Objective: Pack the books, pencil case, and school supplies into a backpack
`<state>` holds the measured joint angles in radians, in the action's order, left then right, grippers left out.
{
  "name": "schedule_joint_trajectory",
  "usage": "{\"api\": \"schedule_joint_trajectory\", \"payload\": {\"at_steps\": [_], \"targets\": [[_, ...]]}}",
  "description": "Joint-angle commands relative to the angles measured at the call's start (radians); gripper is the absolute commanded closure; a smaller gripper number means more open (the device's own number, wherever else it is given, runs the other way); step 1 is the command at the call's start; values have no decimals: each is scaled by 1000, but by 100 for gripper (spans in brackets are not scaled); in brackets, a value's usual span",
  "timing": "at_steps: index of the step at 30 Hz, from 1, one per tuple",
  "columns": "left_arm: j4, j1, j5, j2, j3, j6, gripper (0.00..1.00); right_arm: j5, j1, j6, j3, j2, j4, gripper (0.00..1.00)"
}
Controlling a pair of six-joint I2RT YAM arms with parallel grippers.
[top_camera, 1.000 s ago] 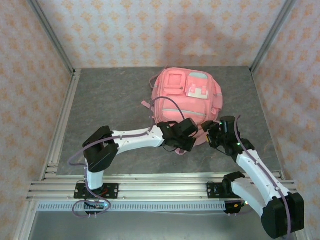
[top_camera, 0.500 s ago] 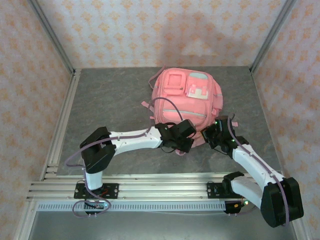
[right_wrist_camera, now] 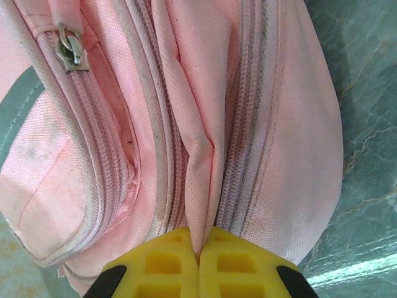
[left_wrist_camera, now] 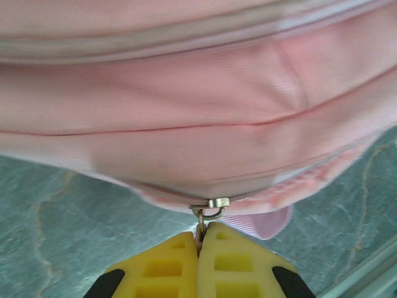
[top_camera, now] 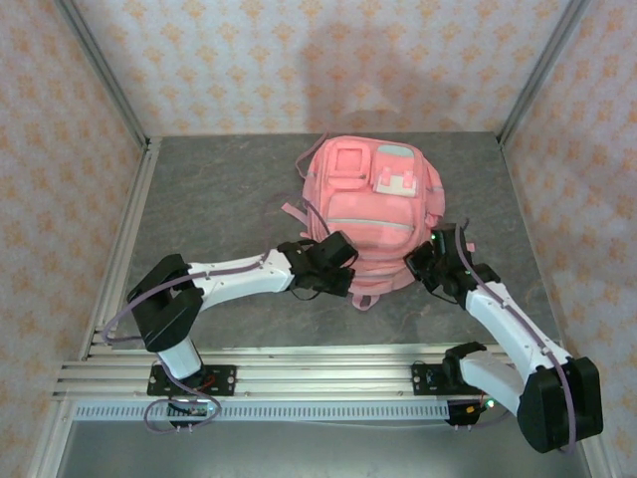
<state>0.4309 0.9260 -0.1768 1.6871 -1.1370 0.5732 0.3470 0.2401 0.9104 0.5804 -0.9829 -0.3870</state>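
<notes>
The backpack [top_camera: 370,214] sits mid-worktop [top_camera: 209,199] and blocks any straight path across. Wide bare worktop lies at its 9 o'clock. A narrower strip runs at 3 o'clock, hemmed in by the papered walls [top_camera: 299,60]. The left arm [top_camera: 239,275] slants in at 7 o'clock and the right arm [top_camera: 508,319] at 4 o'clock, both with jaws clamped on the pack's near edge. Between them, at 6 o'clock, is a small open patch.
</notes>
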Motion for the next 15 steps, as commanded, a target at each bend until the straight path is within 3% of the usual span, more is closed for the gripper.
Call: {"api": "schedule_joint_trajectory", "payload": {"at_steps": [1, 5, 9, 10, 12, 15], "targets": [[51, -27, 42, -45, 57, -19, 100, -129, -55, -66, 57, -2, -49, 100], [46, -35, 44, -61, 81, -18, 100, -166, -86, -110, 124, -39, -70, 100], [22, -35, 13, -45, 77, -4, 100, -208, -101, -137, 199, -112, -87, 93], [6, -34, -8, -36, 72, 2, 100, -206, -101, -136, 211, -127, -90, 87], [-19, -33, -43, -15, 53, 17, 100, -177, -101, -119, 228, -149, -103, 67], [-54, -23, -76, 1, 29, 30, 100, -156, -101, -65, 215, -120, -139, 50]]}}
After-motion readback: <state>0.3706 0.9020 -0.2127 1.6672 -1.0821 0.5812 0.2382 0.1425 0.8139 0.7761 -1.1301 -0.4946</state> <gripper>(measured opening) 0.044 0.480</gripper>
